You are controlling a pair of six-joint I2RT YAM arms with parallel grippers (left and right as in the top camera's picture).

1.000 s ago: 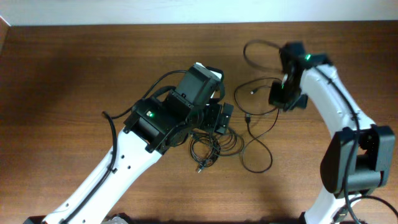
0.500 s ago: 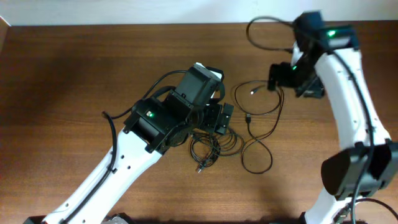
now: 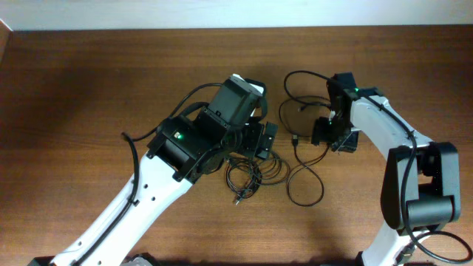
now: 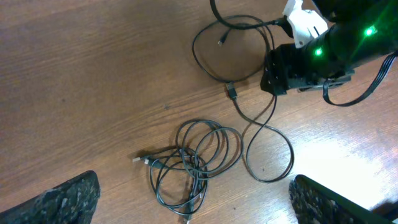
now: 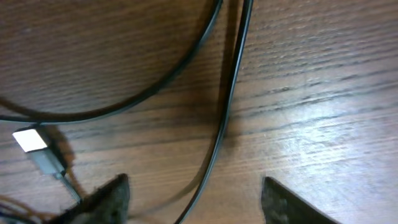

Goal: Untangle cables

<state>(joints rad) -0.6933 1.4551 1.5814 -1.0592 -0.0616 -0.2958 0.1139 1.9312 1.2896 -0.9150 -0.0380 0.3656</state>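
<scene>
Cable (image 5: 231,87) between spread fingers (image 5: 102,199) of right hand (image 5: 196,196), unclamped

Table (image 3: 74,89): mid-brown wood with fine darker grain lines; a pale glare patch at the lower right of the right wrist view.
Cables (image 4: 193,162): plain black throughout.
Plug tip (image 5: 29,140), left edge of the right wrist view: silver-white on a grey body.
Left arm (image 3: 122,214) and right arm (image 3: 384,124): white links and black joint housings, each with a green light.
Wall strip (image 3: 148,11), top of the overhead frame: white.
</scene>
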